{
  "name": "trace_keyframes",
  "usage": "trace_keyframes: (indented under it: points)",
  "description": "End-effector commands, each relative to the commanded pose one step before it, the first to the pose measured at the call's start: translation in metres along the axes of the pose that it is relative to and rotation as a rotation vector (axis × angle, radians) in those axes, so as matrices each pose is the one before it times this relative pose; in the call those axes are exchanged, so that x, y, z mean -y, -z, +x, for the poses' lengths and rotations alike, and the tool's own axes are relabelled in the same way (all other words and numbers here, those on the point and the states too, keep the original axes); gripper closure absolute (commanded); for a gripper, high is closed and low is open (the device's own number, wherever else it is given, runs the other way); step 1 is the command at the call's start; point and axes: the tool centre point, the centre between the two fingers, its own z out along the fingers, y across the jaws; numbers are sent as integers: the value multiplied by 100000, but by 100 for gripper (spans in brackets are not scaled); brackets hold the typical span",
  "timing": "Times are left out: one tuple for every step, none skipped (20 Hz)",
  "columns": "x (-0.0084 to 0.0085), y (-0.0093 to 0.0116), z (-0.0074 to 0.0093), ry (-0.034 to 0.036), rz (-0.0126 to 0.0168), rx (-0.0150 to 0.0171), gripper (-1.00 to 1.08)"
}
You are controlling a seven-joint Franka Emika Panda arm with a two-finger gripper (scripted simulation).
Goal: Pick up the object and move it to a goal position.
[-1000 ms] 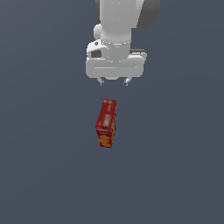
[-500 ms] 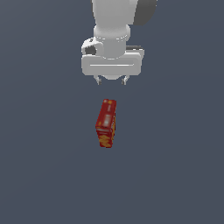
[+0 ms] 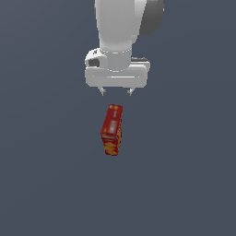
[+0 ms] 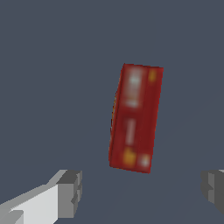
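The object is a red cracker box [image 3: 112,130] with orange-yellow cracker pictures and white lettering. It rests on the dark grey floor in the middle of the exterior view. The white gripper [image 3: 116,92] hangs above the box's far end, apart from it, with its two short fingers spread wide and nothing between them. In the wrist view the box [image 4: 134,118] shows its narrow red side, slightly tilted, ahead of the open gripper [image 4: 142,188]. One grey fingertip [image 4: 70,192] and the other at the frame edge stand wider apart than the box.
A plain dark grey floor [image 3: 46,175] lies all around the box. The white arm [image 3: 117,27] rises out of the exterior view above the gripper.
The gripper has come lower and a little toward the box over the last second. It stays open. The box has not moved.
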Motion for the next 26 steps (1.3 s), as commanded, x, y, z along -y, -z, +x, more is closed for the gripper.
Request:
trace_keyframes:
  points:
    - [-236,-1178,736,-2167,-118,395,-92]
    - [-108,-565,360,-1060,-55,150,-92]
    - [-115,-619,383,-1142,-65,163,-92]
    - [-110,-631,379,-1142,-70,164,-92]
    - [-101,-592,346,-1059,-67,151,-92]
    - [-91,-550,313,-974,-64,138,-92]
    - [-82,-508,282,-889,-61,126,-92]
    - [-72,-463,252,-803,-57,114,-92]
    - [-63,-418,222,-717,-52,101,-92]
    - [-55,-371,194,-632,-47,89,-92]
    - [-48,-324,167,-550,-42,77,-92]
    - [-39,-275,139,-462,-36,65,-92]
    - [-33,-226,113,-380,-30,53,-92]
    - [-26,-177,88,-297,-24,41,-92]
    - [-14,-126,62,-205,-16,29,-92]
    - [-16,-77,38,-136,-11,19,-92]
    - [21,-22,8,0,0,0,-92]
    - [-17,88,-94,209,-3,94,-92]
    - [1,-34,0,0,0,0,-92]
    - [2,-100,-1,0,0,0,-92]
    - [4,-167,-1,0,0,0,-92]
    - [6,-233,-2,0,0,0,-92]
    - [7,-300,-4,0,0,0,-92]
    - [-30,-353,-6,-65,-2,-23,-92]
    - [10,-433,-8,0,0,0,-92]
    - [11,-500,-11,0,0,0,-92]
